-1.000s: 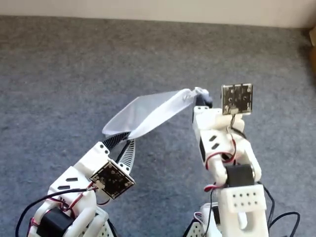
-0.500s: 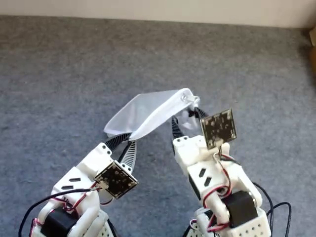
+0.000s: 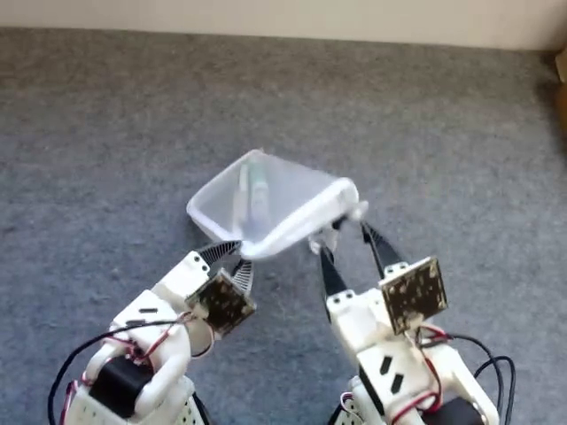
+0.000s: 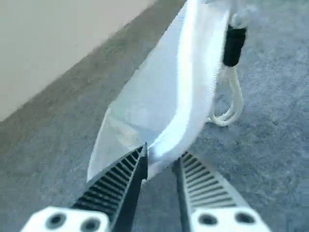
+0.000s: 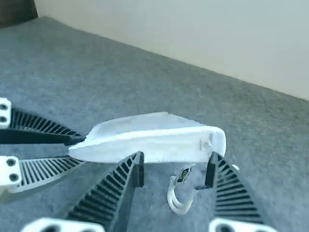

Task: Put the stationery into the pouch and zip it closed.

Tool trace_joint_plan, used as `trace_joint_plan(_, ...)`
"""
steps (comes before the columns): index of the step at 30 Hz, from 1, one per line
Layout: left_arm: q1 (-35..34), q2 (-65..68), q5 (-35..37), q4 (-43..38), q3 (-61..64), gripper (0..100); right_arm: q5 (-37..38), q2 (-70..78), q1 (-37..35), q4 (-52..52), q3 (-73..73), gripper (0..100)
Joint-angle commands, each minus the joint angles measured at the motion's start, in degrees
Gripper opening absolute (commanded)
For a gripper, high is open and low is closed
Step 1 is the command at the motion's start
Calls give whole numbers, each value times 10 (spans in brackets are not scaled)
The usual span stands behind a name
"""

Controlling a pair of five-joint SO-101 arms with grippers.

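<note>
A translucent white pouch [image 3: 266,208] hangs above the grey carpet, with faint long shapes [image 3: 252,195] showing through it. My left gripper [image 3: 239,254] is opening at the pouch's near corner; in the left wrist view its fingers [image 4: 128,179] stand slightly apart around the pouch [image 4: 159,96] edge. A white cord loop [image 4: 231,104] on a dark zipper pull dangles from the far end. My right gripper [image 3: 352,248] stands open just short of that zipper end, its jaws apart below the pouch [image 5: 149,137], holding nothing. The cord loop [image 5: 176,199] hangs between them.
Grey carpet [image 3: 106,133] covers the whole work area, with a pale wall strip [image 3: 266,13] along the far edge. The left gripper's ribbed fingers [image 5: 38,137] show at the side of the right wrist view.
The right gripper has drawn back toward its base, away from the pouch's zipper end, and now stands open. The pouch has swung down and left, showing its broad face.
</note>
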Motion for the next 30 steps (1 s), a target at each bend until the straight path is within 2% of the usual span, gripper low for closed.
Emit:
trace_joint_plan(1,-6,-1,69,-4,-5,170,11,-7,-5,66,-20,198)
trace_joint_plan(6,1,-2,90,42,-29,207,10,-4,-4,113,-5,198)
trace_joint_plan(12,28,-2,156,97,-77,207,10,-4,-4,120,45,198)
trace_joint_plan(19,24,-3,179,100,-85,207,11,-4,-4,113,76,198)
trace_joint_plan(23,14,-3,180,101,-92,204,11,-4,-3,51,123,198)
trace_joint_plan(28,-65,-3,181,97,-100,207,10,-4,0,-76,251,198)
trace_joint_plan(30,-87,-3,203,97,-100,207,7,-4,22,-109,287,198)
